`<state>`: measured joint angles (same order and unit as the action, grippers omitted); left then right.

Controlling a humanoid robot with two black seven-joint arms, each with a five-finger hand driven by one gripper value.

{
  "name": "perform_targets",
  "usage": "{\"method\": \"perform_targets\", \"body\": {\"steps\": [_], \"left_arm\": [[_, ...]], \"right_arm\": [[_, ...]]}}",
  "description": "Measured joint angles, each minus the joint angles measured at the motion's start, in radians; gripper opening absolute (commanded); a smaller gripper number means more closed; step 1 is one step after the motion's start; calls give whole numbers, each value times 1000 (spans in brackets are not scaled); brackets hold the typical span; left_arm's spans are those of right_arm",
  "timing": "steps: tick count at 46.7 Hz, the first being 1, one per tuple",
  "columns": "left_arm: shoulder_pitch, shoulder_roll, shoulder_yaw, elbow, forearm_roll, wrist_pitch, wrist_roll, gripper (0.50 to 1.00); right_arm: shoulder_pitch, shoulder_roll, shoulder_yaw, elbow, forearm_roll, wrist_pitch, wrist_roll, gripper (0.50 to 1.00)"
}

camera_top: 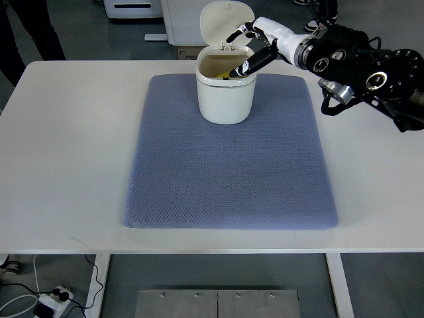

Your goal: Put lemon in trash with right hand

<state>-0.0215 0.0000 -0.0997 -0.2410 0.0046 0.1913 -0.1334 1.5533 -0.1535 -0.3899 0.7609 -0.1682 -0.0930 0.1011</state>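
One hand is at work: your right hand (pixel 254 48) reaches in from the right, its fingers (pixel 248 64) dipping over the rim of the white bin (pixel 225 99), whose lid (pixel 225 23) stands tipped open behind. The bin sits at the far edge of the blue mat (pixel 228 179) on the white table (pixel 66 132). A sliver of yellow by the fingertips looks like the lemon (pixel 222 77), already inside the mouth. The fingers are spread open and do not grip it. By my reckoning, lift straight up so no finger catches the rim or tips the bin.
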Motion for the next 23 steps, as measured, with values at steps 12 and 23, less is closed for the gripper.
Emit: {"method": "perform_targets", "body": {"steps": [12, 23], "left_arm": [[0, 0, 0, 0, 0, 0, 0, 1000], [0, 0, 0, 0, 0, 0, 0, 1000]], "right_arm": [[-1, -15, -3, 8, -3, 5, 0, 1000], [16, -99, -38, 102, -10, 27, 11, 1000]]}}
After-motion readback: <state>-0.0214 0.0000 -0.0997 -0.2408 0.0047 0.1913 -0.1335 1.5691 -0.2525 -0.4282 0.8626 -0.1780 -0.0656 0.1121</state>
